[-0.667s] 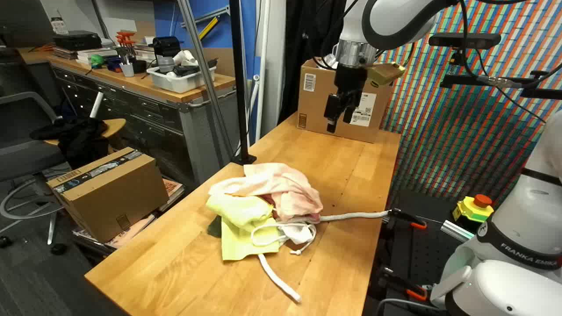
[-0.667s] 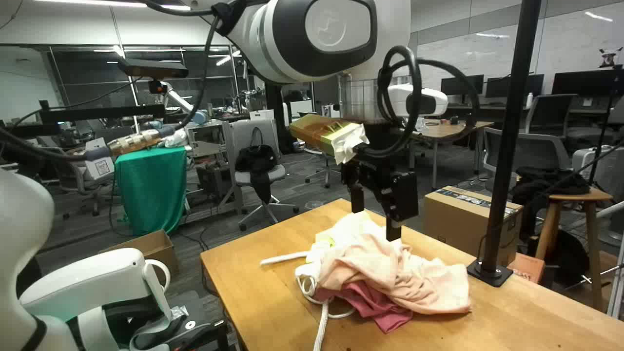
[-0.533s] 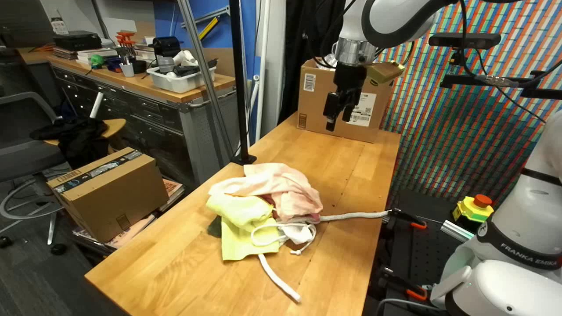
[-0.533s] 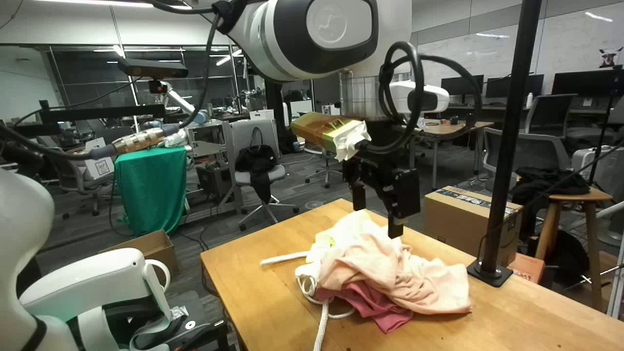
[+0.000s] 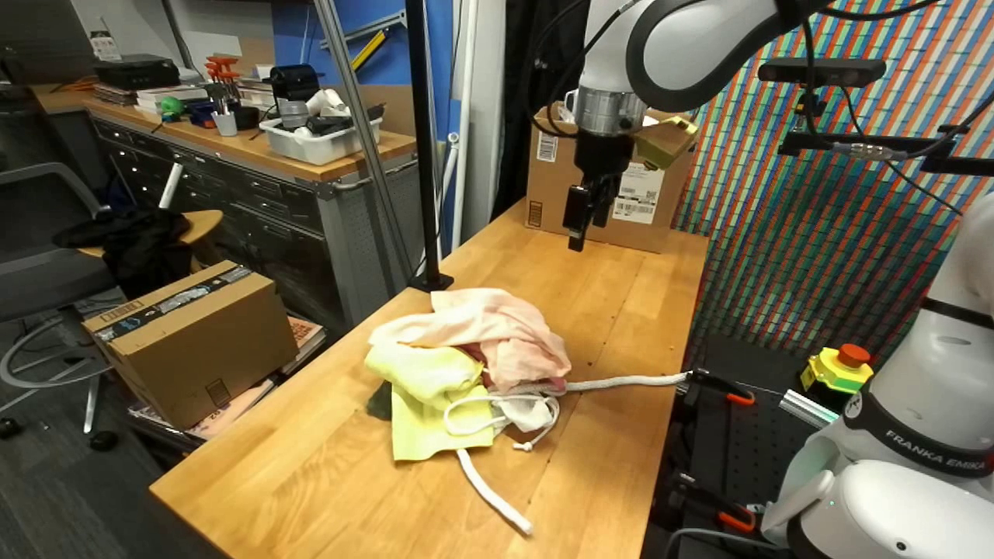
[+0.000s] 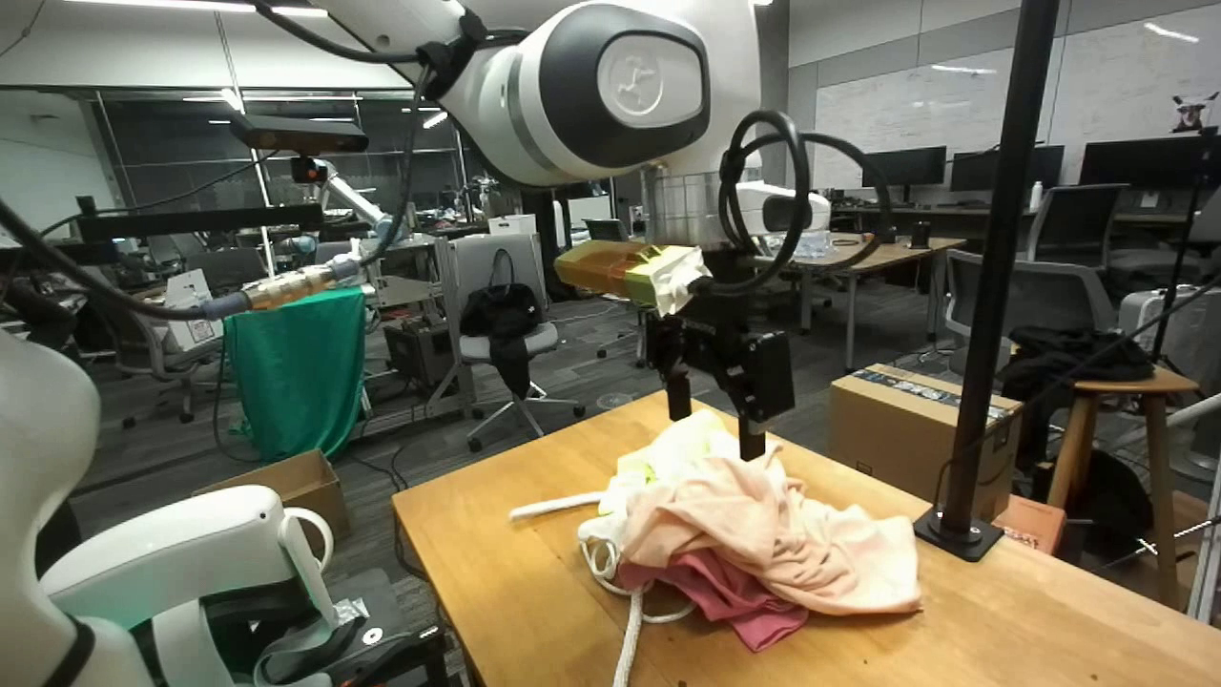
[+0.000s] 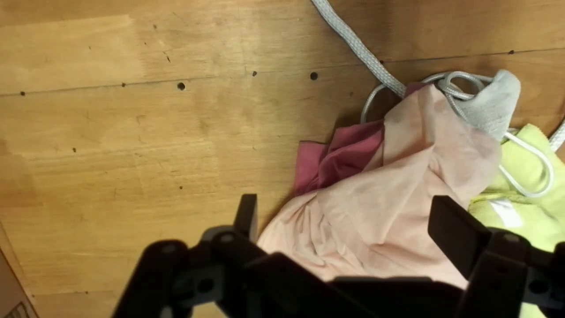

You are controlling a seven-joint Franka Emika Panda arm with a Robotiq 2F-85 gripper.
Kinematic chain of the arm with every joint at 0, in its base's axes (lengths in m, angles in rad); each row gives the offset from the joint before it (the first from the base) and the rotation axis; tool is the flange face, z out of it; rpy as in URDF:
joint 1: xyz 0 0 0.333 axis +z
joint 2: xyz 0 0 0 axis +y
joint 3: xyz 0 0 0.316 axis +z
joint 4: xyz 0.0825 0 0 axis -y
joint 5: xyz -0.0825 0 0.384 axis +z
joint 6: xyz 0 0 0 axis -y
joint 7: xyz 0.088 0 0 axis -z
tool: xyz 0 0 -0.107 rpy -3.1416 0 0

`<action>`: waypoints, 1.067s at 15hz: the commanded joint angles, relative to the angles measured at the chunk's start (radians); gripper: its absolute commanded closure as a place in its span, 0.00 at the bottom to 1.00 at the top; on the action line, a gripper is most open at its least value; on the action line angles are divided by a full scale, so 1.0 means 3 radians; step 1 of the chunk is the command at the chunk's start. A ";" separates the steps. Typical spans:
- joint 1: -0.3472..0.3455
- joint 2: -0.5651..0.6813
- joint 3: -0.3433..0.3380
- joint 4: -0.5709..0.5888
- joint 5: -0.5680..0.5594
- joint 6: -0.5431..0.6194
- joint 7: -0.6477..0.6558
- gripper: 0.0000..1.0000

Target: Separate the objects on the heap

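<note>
Gripper (image 7: 344,214), jaws spread wide, hung higher than pink cloth (image 7: 388,190), clear of it. Heap (image 6: 763,534), incl. pink cloth, sat on tbl. (image 5: 326,466); rose cloth (image 6: 730,596) poked out from under pink cloth, sm. white cloth (image 7: 494,106) & yellow cloth (image 5: 443,435) lay right against it. Thick cord (image 7: 353,44) ran out at its edge. Post (image 5: 425,155) stood near pink cloth, box (image 5: 547,182) well apart.

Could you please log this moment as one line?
pincer: open, empty, above heap; pale pink cloth: partly covering darker pink cloth; white cord: trailing from heap; status: not yet separated
</note>
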State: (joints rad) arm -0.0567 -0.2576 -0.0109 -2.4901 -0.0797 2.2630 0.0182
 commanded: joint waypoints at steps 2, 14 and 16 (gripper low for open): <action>0.0197 0.0310 0.0217 0.0169 -0.0196 0.0316 0.0009 0.00; 0.0369 0.1651 0.0174 0.0843 -0.0569 0.1364 0.0181 0.00; 0.0409 0.1866 0.0112 0.0997 -0.0625 0.1364 0.0233 0.00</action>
State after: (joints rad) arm 0.0359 0.2040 0.0587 -2.2809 -0.2269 2.6575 0.0468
